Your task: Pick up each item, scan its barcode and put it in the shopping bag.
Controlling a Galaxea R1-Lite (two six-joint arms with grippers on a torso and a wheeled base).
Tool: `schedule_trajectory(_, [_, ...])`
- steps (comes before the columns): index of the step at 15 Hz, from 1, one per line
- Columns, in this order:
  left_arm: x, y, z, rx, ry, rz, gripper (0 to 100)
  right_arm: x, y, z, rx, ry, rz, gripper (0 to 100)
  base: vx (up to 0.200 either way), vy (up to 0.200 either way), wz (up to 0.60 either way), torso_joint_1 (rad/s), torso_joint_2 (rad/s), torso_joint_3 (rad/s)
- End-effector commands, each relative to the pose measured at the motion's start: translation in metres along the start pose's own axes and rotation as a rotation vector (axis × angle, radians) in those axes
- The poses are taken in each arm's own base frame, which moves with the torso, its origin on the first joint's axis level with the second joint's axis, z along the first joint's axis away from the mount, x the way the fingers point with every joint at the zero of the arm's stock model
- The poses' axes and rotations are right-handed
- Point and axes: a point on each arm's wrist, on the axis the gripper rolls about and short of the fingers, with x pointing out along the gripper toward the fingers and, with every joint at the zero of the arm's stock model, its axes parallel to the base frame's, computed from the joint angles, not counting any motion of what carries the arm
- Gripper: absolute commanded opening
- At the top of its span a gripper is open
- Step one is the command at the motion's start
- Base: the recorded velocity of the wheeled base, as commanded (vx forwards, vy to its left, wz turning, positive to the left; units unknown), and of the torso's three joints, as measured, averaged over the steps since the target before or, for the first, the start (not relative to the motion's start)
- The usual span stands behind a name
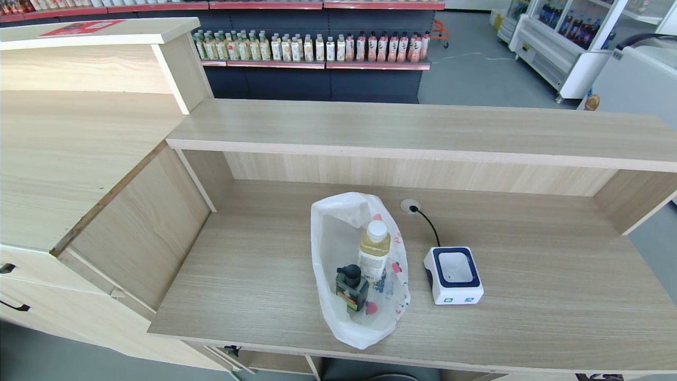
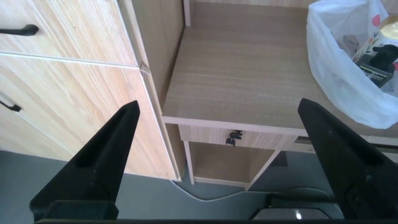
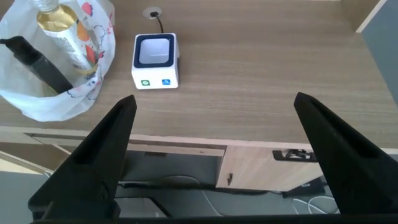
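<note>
Counter (image 1: 529,296): light wood-grain desk top, with a wall at the back and at each end.
Ledge (image 1: 423,127): long plank of the same wood, running over the counter's back wall.
Cabinet (image 1: 79,159): taller wooden unit against the counter's left end; dark handles show on its front low down.
Rack (image 1: 312,47): store shelving well behind the ledge, one row lined with drink bottles.
Bag (image 1: 328,227): white, translucent plastic with small red prints. It sits on the counter left of centre, mouth open, its near end close to the front edge. Both items are inside it.
Drawer (image 2: 233,135): narrow front under the counter's left part, with a small dark lock.
Left gripper (image 2: 218,104): fingers spread wide. It hangs off the counter, before its front left corner, the bag off to one side.
Right gripper (image 3: 214,98): fingers spread wide. It hangs before the counter's front edge, the scanner beyond it on the top.
Scanner (image 1: 453,275): white box with a dark-framed window facing up, just beside the bag on its right, not touching it.
Bottle (image 1: 374,251): pale yellow drink, white cap, in the bag towards the scanner side. Cannot tell whether it stands or leans.
Pump bottle (image 1: 351,286): black with a coloured label, in the bag, touching or just beside the bottle on its near-left side.
Cable (image 1: 428,225): black, from the scanner's back to the grommet.
Grommet (image 1: 410,205): round port in the counter, behind the bag's right side.
</note>
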Motion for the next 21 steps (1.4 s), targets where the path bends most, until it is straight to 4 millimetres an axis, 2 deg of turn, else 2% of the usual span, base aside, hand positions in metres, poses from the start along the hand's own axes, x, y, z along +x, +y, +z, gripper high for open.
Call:
schedule_trajectory(1, [0.0000, 0.0000, -0.0001, 0.000, 0.000, 0.000, 100, 0.0003, 0.0000, 0.0000, -0.002, 0.004, 0.000, 100, 0.000, 0.000, 0.00, 0.000, 0.00, 0.000])
schedule_trajectory(3, [0.0000, 0.0000, -0.0001, -0.002, 0.000, 0.000, 100, 0.0003, 0.0000, 0.0000, -0.002, 0.004, 0.000, 100, 0.000, 0.000, 0.00, 0.000, 0.00, 0.000])
schedule_trajectory(16, [0.0000, 0.0000, -0.0001, 0.003, 0.000, 0.000, 100, 0.0003, 0.0000, 0.0000, 0.005, 0.004, 0.000, 100, 0.000, -0.200, 0.00, 0.001, 0.00, 0.005])
schedule_trajectory(21, [0.0000, 0.0000, -0.0001, 0.001, 0.000, 0.000, 100, 0.0003, 0.0000, 0.0000, 0.005, 0.004, 0.000, 100, 0.000, 0.000, 0.00, 0.000, 0.00, 0.000])
